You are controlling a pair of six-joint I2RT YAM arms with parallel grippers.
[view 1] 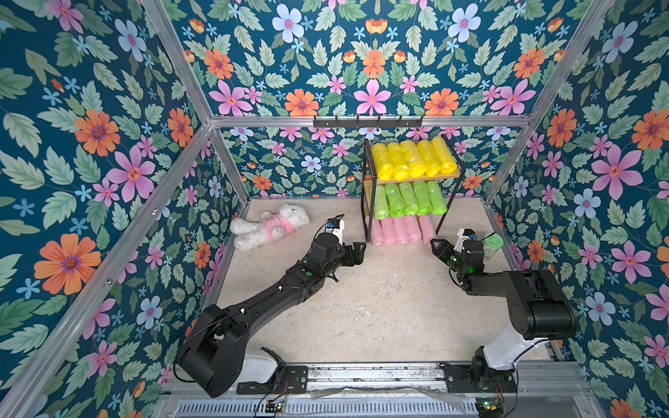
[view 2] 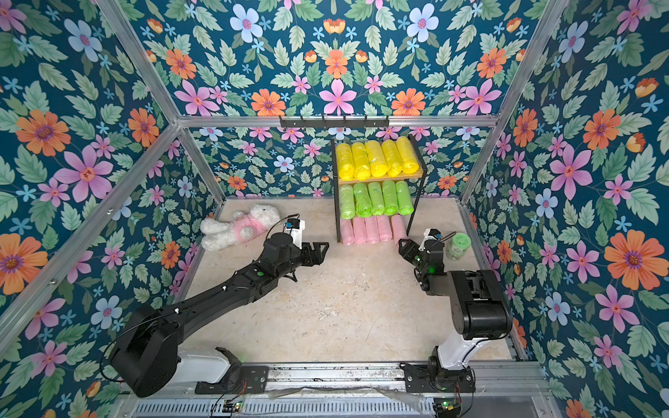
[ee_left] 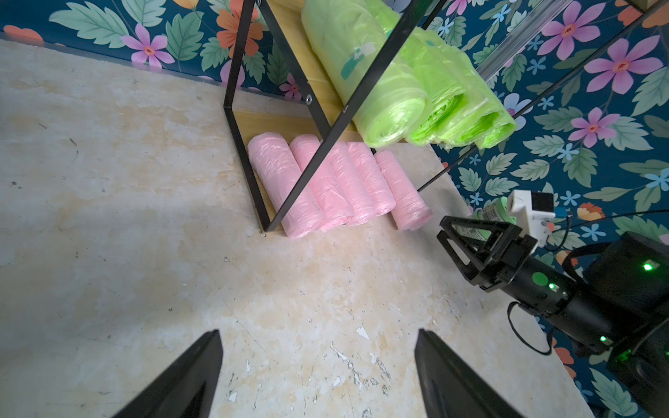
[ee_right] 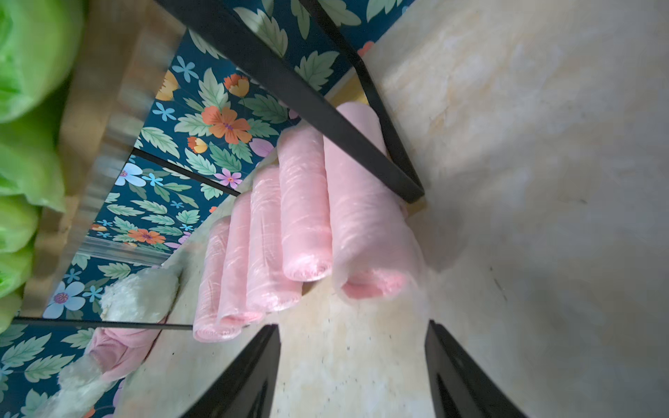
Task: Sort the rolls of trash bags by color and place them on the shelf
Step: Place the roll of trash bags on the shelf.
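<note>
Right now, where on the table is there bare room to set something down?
Free: the table middle, from the shelf to the near edge; the gap between toy and shelf. Crowded: every shelf tier is packed with rolls, and the right gripper sits by the jar.

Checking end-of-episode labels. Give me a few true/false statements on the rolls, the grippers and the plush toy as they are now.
1. The yellow rolls lie on the top tier of the shelf. True.
2. The green rolls lie on the bottom tier. False: they are on the middle tier, and the pink rolls are at the bottom.
3. The right gripper holds a pink roll. False: it is open and empty, short of the pink rolls.
4. The left gripper is open and empty. True.
5. The plush toy lies on the table, off the shelf. True.
</note>
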